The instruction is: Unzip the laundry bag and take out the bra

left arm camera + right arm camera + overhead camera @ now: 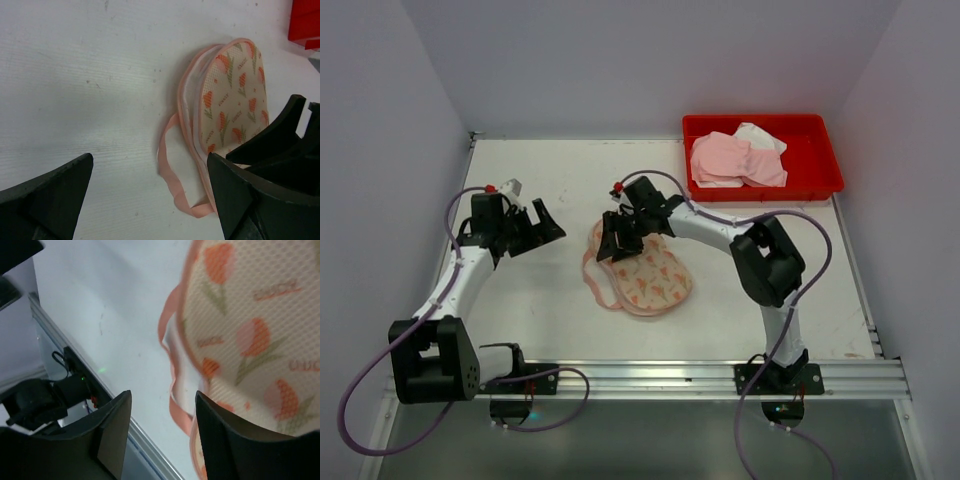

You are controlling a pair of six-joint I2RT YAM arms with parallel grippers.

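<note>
The laundry bag (650,277) is a cream pouch with red-pink flower print and pink trim, lying flat mid-table. It also shows in the left wrist view (232,102) and the right wrist view (250,335). Its pink loop (172,170) trails toward the left. My right gripper (620,240) is open, just above the bag's upper-left end; in its wrist view the gripper (162,432) straddles the loop and bag edge without holding them. My left gripper (535,228) is open and empty, left of the bag. The bra is hidden; no zipper pull shows.
A red tray (817,165) at the back right holds a plain pink garment (735,158) and white cloth. The aluminium rail (670,378) runs along the near table edge. White walls close in the left, back and right.
</note>
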